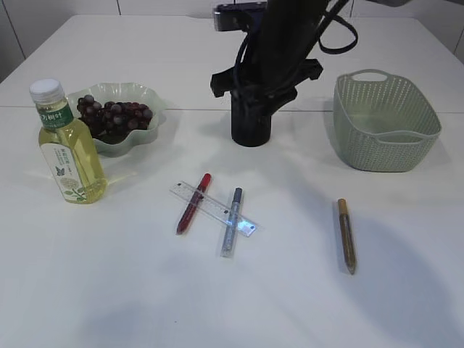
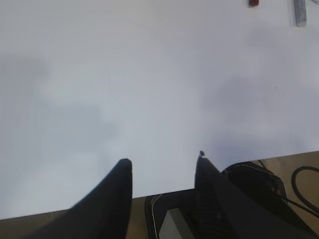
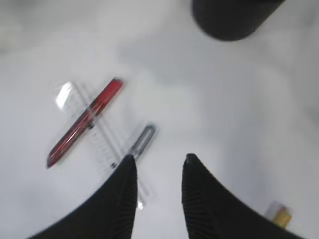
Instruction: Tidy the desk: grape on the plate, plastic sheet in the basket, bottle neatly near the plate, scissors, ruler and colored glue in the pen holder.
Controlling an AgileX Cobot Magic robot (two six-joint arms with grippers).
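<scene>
The grape bunch [image 1: 114, 114] lies on the pale green plate [image 1: 156, 98], with the yellow bottle [image 1: 69, 148] upright just to its left front. A clear ruler [image 1: 212, 208] lies across a red glue pen [image 1: 193, 203] and a silver glue pen [image 1: 231, 222]; a gold glue pen [image 1: 346, 235] lies further right. My right arm [image 1: 279, 51] hangs over the black pen holder [image 1: 251, 127]. My right gripper [image 3: 159, 158] is open and holds nothing, above the table beside the ruler [image 3: 102, 134] and silver pen [image 3: 142, 141]. My left gripper [image 2: 162, 160] is open over the table's near edge. Scissors and plastic sheet are out of view.
A green woven basket [image 1: 384, 119] stands at the right. The red pen [image 3: 84, 122] and the pen holder [image 3: 232, 17] show in the right wrist view. Cables and a dark base [image 2: 259, 189] sit below the table edge.
</scene>
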